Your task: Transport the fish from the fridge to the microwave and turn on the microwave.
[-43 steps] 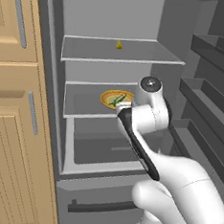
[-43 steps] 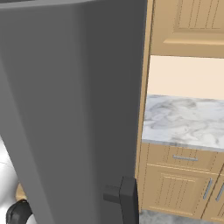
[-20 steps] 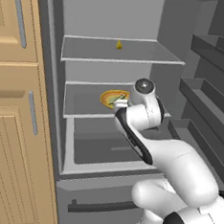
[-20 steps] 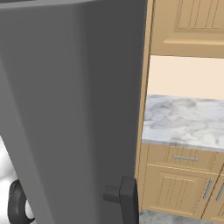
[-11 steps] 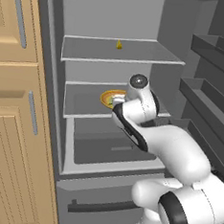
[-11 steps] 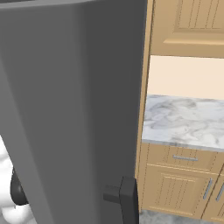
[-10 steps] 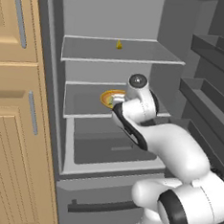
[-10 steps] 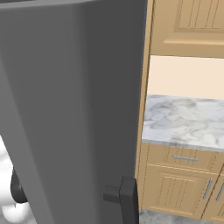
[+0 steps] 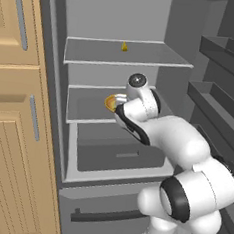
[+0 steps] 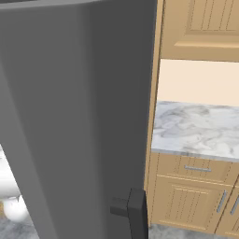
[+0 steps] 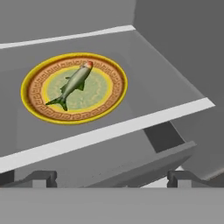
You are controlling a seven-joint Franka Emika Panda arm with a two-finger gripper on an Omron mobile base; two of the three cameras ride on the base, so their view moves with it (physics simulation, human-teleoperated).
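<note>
The fish (image 11: 74,83), slender and green-grey, lies on a yellow-rimmed plate (image 11: 111,94) on the middle shelf of the open fridge (image 9: 108,13). My gripper (image 11: 113,178) hovers open in front of that shelf's edge, short of the plate. Its two dark fingertips (image 11: 41,178) stand wide apart with nothing between them. In the left base view my wrist reaches into the fridge and covers most of the plate (image 9: 110,102). The microwave is out of view.
A tiny yellow cone (image 9: 124,46) sits on the upper shelf. Below the plate's shelf is a grey drawer (image 9: 121,152). Door shelves (image 9: 216,97) jut out at right, wooden cabinets (image 9: 12,130) at left. The fridge door (image 10: 70,116) blocks the right base view beside a marble counter (image 10: 196,128).
My arm has pushed further up and left into the fridge, closer to the plate. The gripper has stayed open and the fish has not moved.
</note>
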